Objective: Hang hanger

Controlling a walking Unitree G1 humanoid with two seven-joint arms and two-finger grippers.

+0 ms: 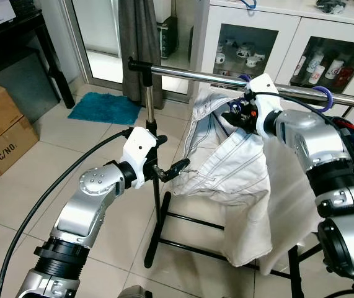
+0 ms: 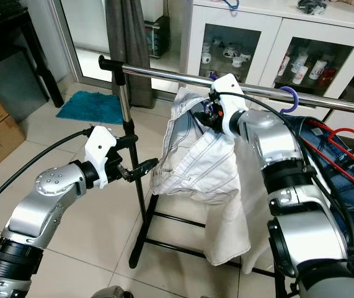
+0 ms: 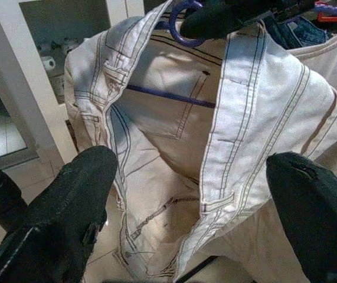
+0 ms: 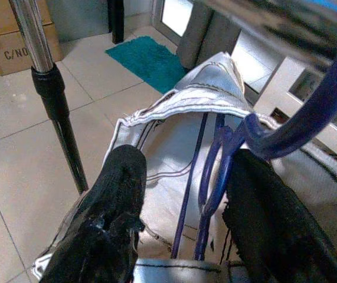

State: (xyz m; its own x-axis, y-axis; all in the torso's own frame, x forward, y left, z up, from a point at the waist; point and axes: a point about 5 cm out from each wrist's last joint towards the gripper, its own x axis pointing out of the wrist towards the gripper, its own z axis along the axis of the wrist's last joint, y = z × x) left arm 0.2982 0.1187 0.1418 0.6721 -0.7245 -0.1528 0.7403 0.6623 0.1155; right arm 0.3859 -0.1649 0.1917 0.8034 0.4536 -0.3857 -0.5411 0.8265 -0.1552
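Observation:
A white garment (image 1: 238, 167) hangs on a purple hanger (image 4: 215, 159) just under the chrome rail (image 1: 195, 74) of a clothes rack. My right gripper (image 1: 235, 115) is open around the hanger's neck, one finger either side, with the hook (image 4: 310, 124) curving up toward the rail. I cannot tell whether the hook rests on the rail. My left gripper (image 1: 175, 169) stands open at the garment's lower left edge, beside the rack's upright pole (image 1: 149, 105). In the left wrist view its fingers (image 3: 74, 206) are spread wide, with the garment's open waistband (image 3: 215, 147) ahead of them.
Further right on the rail are another purple hook (image 1: 323, 96), a red hanger (image 2: 344, 139) and blue jeans (image 2: 325, 155). A white glass-door cabinet (image 1: 276, 37) stands behind. Cardboard boxes (image 1: 0, 127) and a teal mat (image 1: 105, 107) lie on the tiled floor to the left.

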